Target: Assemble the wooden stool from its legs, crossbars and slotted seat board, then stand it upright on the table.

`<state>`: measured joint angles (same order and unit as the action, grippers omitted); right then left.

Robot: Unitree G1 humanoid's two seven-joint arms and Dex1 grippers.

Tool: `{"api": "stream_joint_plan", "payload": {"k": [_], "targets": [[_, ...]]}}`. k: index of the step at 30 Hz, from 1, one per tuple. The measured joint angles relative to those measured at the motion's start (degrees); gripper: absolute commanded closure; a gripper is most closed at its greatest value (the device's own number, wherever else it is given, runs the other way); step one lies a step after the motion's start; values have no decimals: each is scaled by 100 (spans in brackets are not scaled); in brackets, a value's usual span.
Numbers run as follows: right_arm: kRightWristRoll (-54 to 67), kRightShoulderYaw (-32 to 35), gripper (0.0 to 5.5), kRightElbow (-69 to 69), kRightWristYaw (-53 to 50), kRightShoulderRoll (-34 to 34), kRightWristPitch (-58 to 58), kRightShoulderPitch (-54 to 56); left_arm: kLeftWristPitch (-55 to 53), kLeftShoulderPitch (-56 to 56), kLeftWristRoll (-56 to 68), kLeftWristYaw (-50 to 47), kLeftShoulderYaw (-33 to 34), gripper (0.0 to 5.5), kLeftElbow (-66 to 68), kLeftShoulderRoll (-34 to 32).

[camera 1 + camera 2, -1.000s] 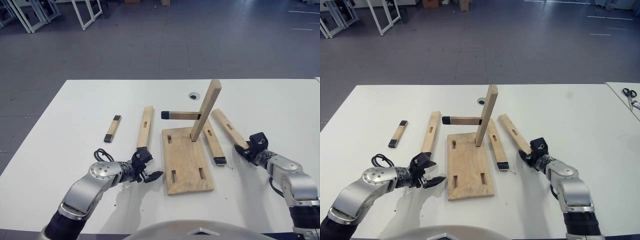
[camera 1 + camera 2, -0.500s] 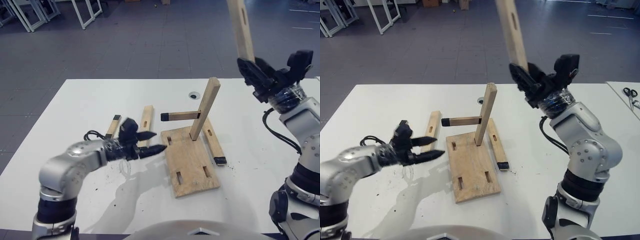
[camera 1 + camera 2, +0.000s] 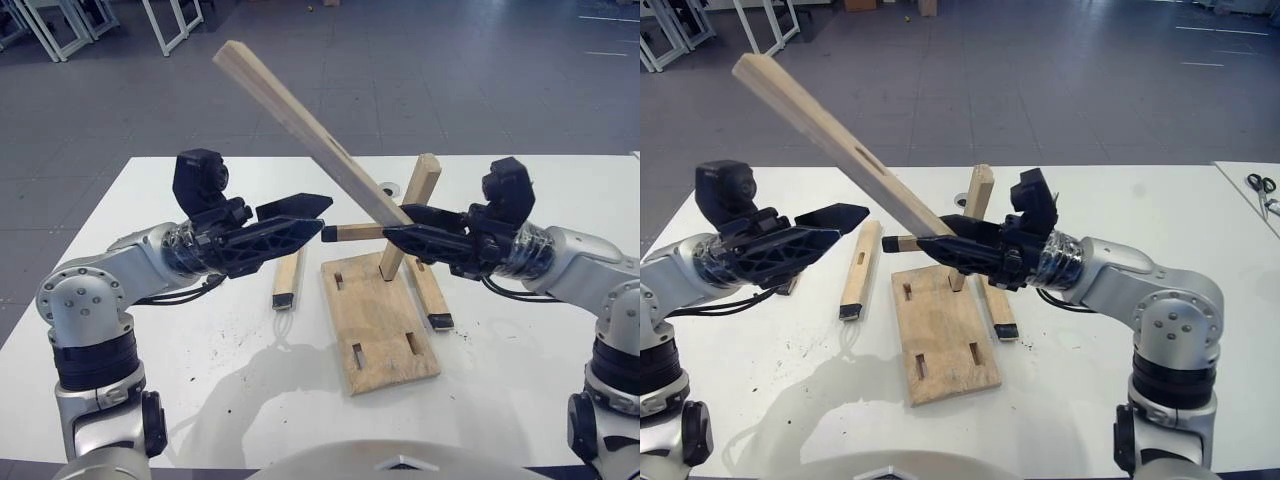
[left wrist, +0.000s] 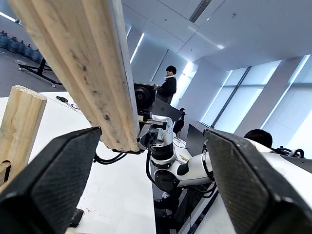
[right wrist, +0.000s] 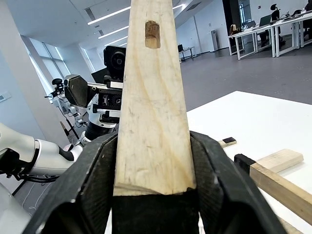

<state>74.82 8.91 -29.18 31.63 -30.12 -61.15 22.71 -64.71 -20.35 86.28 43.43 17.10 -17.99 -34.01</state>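
The slotted seat board [image 3: 385, 325] lies flat on the white table [image 3: 150, 200]. One leg [image 3: 412, 212] stands in a slot of it, with a black-tipped crossbar [image 3: 360, 232] sticking out sideways. My right gripper [image 3: 396, 222] hovers above the board, shut on the lower end of a long slotted leg [image 3: 300, 120] that slants up to the left. The right wrist view has that leg [image 5: 153, 97] clamped between both fingers [image 5: 97, 175]. My left gripper [image 3: 322, 216] is open, just below and left of the slanting leg [image 4: 87, 63]. Two more legs [image 3: 288, 272] [image 3: 430, 292] lie beside the board.
A round hole [image 3: 386, 188] sits in the table behind the standing leg. Scissors [image 3: 1257, 186] lie on a neighbouring table at the far right. Dark specks dot the table's front left [image 3: 225, 330].
My right gripper lifted a leg off the table, swung it high, then brought it down slanting over the board. The left arm rose off the table toward it. The seat board turned slightly.
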Motion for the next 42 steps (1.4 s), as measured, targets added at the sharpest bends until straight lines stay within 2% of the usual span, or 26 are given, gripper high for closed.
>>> {"api": "stream_joint_plan", "payload": {"k": [9,13,20,24,25,30,32,36,38,42], "targets": [[197,-550,341,-299,-121,131,120,-306,207,-1,-99,-181,-182,160,147,5],[205,-608,341,-399,-176,111,140,-358,228,-1,-33,-286,-236,220,232,8],[437,-781,342,-436,-361,114,220,-316,217,1,861,-436,-199,319,325,-4],[668,-799,342,-375,-415,69,222,-306,219,4,964,-543,-203,323,332,-36],[778,-799,306,-333,-433,55,216,-306,219,8,984,-545,-203,324,332,-36],[1687,-760,221,-202,-507,-224,121,-328,224,54,1057,-478,-175,345,338,-38],[2275,-312,184,-106,-691,-643,224,-350,283,132,982,-412,-40,345,440,-99],[2791,510,178,-197,-1119,-1397,457,-1018,522,497,775,-401,462,345,621,-269],[1607,278,178,-750,-1263,-1695,446,-1600,776,790,227,-413,561,345,431,-323],[-900,-956,178,-1367,-1580,-2022,585,-2522,1577,1294,-1375,-655,303,345,-101,-253]]}}
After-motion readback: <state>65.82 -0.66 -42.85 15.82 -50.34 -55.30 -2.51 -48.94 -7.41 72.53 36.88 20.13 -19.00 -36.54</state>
